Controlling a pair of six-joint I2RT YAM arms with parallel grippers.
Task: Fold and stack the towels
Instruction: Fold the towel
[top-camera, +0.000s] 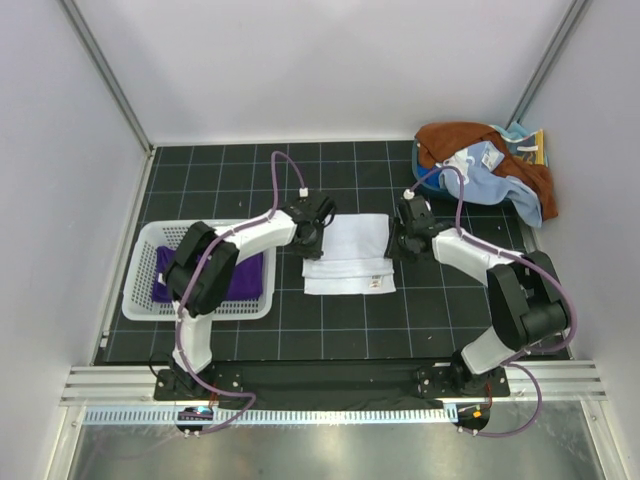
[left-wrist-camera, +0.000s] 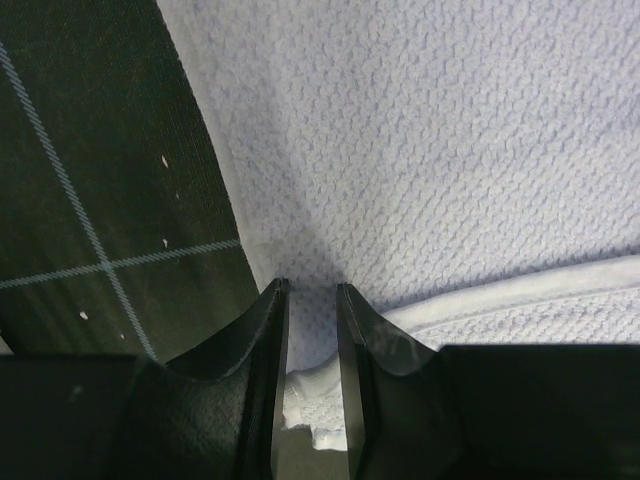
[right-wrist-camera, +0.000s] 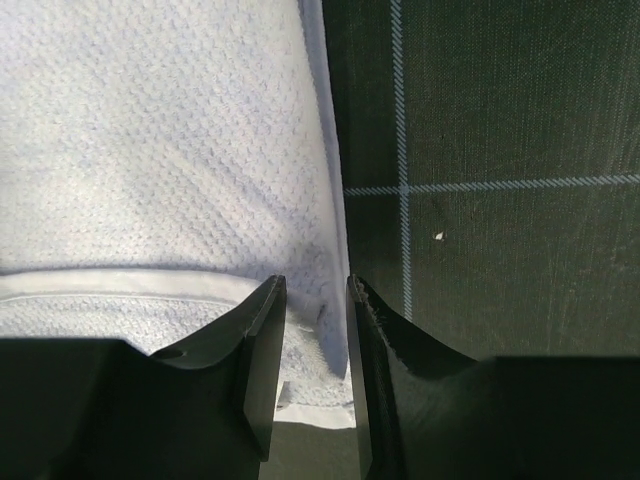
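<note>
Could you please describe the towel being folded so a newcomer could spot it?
On the black gridded table, look at the middle. There the left gripper and right gripper are at the side edges of the white towel, partly folded; unlike the purple towel in the basket and the brown-and-blue heap, it is plain white.

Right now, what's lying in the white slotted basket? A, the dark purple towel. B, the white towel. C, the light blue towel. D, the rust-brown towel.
A: the dark purple towel lies in the white slotted basket at the left, while the white towel lies outside it, to its right.
</note>
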